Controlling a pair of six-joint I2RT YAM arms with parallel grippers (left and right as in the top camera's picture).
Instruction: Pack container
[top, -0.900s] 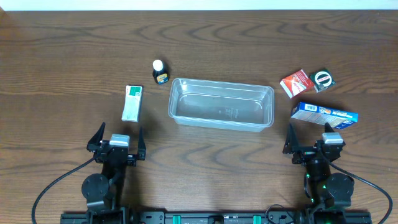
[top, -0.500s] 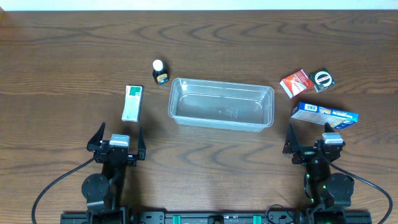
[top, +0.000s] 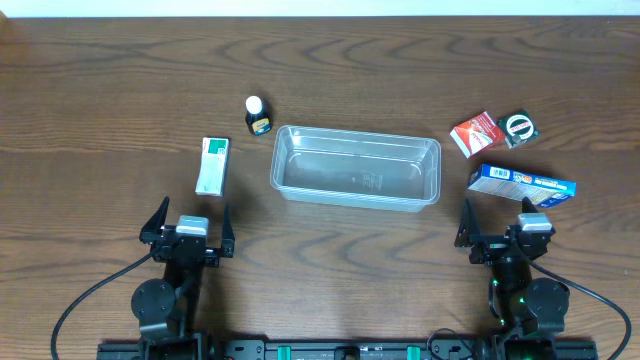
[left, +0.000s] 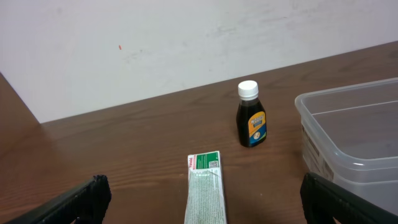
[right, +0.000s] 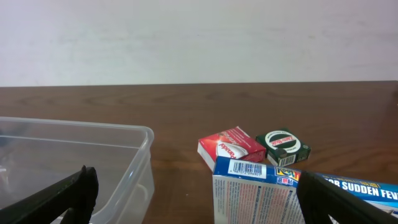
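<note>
Clear plastic container on the wooden table, ahead of and between left gripper and right gripper, the 2 both spread wide (gripping nothing), each well apart from it

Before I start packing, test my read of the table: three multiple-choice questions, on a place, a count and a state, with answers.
1. Where is the dark bottle?
A. upright, off the container's far-left corner
B. inside the container
C. lying right of the container

2. How many boxes lie right of the container?
A. one
B. three
C. five

3. The container is:
A. empty
B. half full
C. lidded

1 A: it stands cap up outside the rim.
2 B: a red box, a green box and a blue-and-white box.
3 A: its bare floor shows, with no lid.
</note>
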